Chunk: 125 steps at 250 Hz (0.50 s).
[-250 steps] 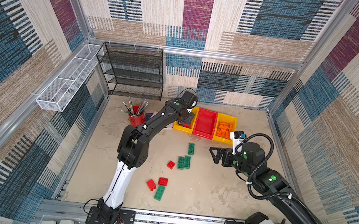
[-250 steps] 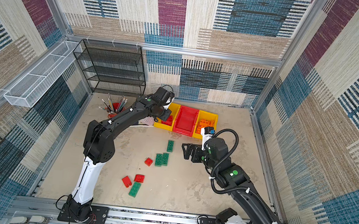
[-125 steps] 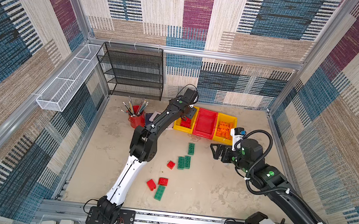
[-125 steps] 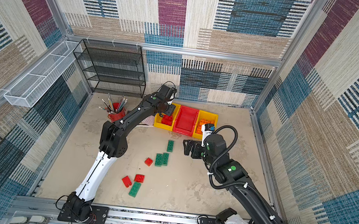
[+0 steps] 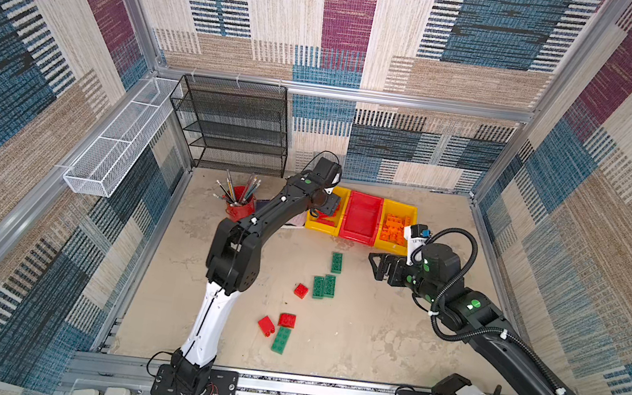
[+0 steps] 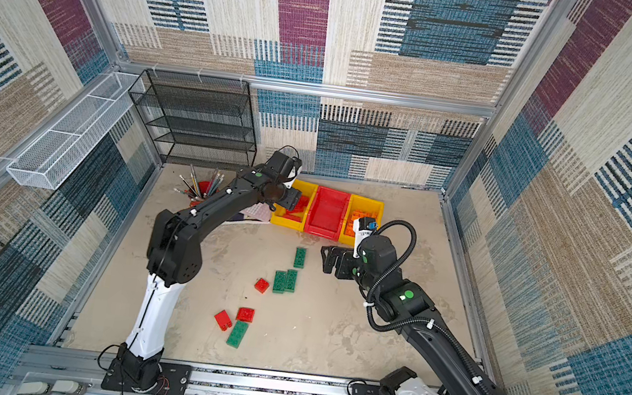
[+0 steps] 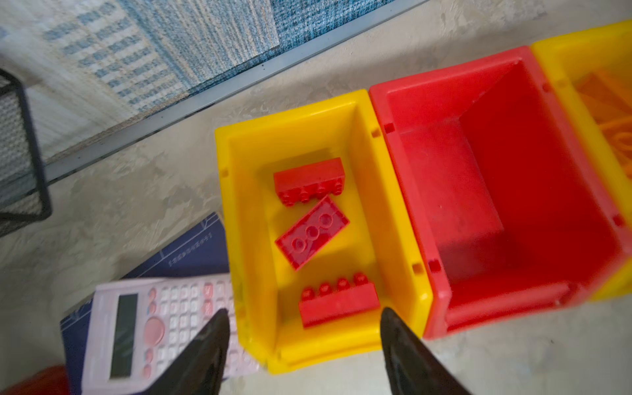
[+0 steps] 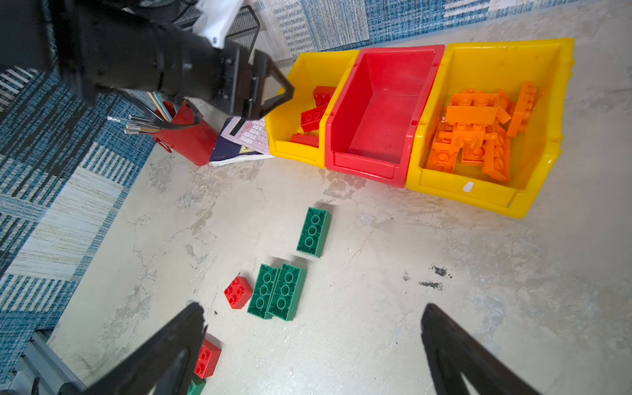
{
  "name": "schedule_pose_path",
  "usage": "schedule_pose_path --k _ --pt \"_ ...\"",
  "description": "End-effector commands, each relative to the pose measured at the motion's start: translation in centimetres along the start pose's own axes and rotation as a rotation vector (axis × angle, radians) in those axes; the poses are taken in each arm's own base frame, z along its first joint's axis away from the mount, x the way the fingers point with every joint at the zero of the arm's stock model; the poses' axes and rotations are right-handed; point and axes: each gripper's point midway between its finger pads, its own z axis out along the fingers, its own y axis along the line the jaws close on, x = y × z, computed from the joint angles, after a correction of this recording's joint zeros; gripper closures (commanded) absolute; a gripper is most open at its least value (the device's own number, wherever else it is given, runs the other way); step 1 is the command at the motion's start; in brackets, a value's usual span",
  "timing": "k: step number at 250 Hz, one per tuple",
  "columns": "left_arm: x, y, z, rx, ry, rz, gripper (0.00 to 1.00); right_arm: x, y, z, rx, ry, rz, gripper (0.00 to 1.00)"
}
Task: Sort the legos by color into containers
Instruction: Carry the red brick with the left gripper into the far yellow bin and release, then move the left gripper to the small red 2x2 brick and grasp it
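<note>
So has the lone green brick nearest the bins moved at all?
No. The green brick lies in the same spot in front of the red bin, at the same angle as before.

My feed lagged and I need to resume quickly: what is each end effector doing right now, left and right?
Left end effector: open, empty, over the yellow bin of red bricks.
Right end effector: open, holding nothing.
</note>
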Motion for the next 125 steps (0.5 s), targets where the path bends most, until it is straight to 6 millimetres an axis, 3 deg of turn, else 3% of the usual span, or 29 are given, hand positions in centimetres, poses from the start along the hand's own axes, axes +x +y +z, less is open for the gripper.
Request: schedule_pose_path --k 1,68,97,125 --pt "1.0 0.1 -3.1 0.012 -0.049 -0.061 0.3 -0.1 0.8 -0.1 -0.042 -0.003 0.021 0.0" --pt "12.9 -0.6 -8.0 -0.003 0.069 -0.08 0.3 0.5 1.1 -0.5 -0.069 0.018 0.013 0.0" --pt "16.6 -1.9 -9.5 0.006 0.101 -0.073 0.3 1.1 1.4 -0.2 -0.086 0.04 0.015 0.0" --pt "19.0 -3.5 -10.6 0.036 0.107 -0.078 0.3 2.2 1.6 0.1 -0.101 0.074 0.015 0.0"
